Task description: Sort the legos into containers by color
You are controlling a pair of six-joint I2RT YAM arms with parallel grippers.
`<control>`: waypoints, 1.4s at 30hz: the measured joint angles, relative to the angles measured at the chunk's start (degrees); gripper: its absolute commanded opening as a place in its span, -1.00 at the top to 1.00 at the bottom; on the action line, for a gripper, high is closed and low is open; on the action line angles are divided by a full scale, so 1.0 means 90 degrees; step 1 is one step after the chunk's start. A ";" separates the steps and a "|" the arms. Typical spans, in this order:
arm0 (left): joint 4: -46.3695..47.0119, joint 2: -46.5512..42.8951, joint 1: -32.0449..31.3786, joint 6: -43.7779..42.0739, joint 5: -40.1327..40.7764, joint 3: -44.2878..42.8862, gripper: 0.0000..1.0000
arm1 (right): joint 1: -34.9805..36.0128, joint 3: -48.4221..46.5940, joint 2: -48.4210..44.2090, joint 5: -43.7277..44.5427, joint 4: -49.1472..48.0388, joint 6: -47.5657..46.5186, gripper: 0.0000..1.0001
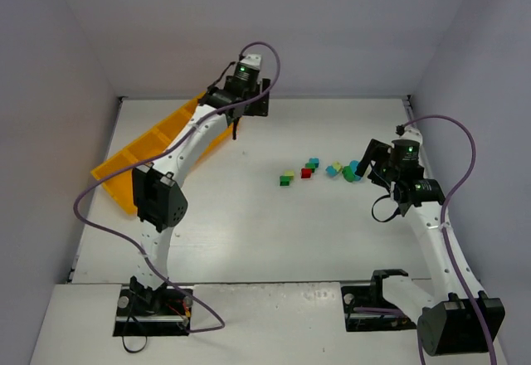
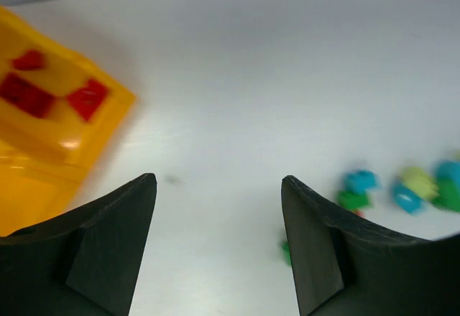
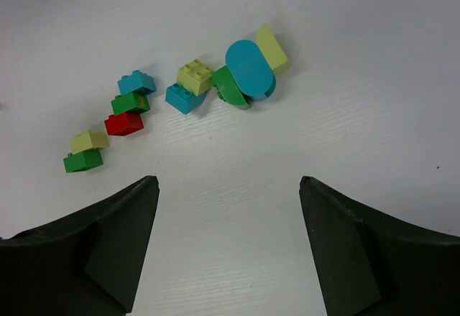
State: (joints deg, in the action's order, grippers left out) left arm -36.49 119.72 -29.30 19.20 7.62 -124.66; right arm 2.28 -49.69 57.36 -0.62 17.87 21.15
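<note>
The loose legos lie in a short row on the white table (image 1: 249,224), right of centre: a red brick (image 3: 123,123), green bricks (image 3: 130,103), light blue bricks (image 3: 184,98), yellow-green bricks (image 3: 195,76) and a rounded blue piece (image 3: 250,69). The row also shows in the top view (image 1: 319,170). The yellow-orange tray (image 1: 124,166) lies slantwise at far left. One end compartment (image 2: 43,158) holds three red bricks (image 2: 88,99). My left gripper (image 1: 236,124) is open and empty just right of the tray's far end (image 2: 219,187). My right gripper (image 1: 365,166) is open and empty, just right of the row (image 3: 226,187).
Pale walls close off the table at the back and on both sides. The left arm's long white links (image 1: 178,162) stretch over the tray. Purple cables (image 1: 452,166) loop beside both arms. Bare white table lies between the tray and the row of legos.
</note>
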 measured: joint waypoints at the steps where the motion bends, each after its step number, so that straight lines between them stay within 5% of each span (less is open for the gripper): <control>1: -0.0029 -0.0039 -0.0240 0.0194 -0.0070 0.0000 -0.28 | 0.0000 0.0000 0.0010 -0.0012 -0.0017 0.0007 -0.52; 12: -0.0185 0.0748 -0.1972 0.2137 -0.0318 0.0083 -0.12 | 0.0000 0.0036 -0.0002 -0.0068 -0.0061 0.0151 -0.52; 42: -0.0384 0.2727 -0.2208 0.2885 -0.0087 -0.0743 0.03 | 0.0000 0.0250 -0.0364 -0.0158 -0.0051 0.0155 -0.53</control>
State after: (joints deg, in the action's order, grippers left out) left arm -39.94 144.27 -49.17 45.17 6.83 -131.35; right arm 2.28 -47.44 54.08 -2.04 17.41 22.55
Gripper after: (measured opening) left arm 0.512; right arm 0.764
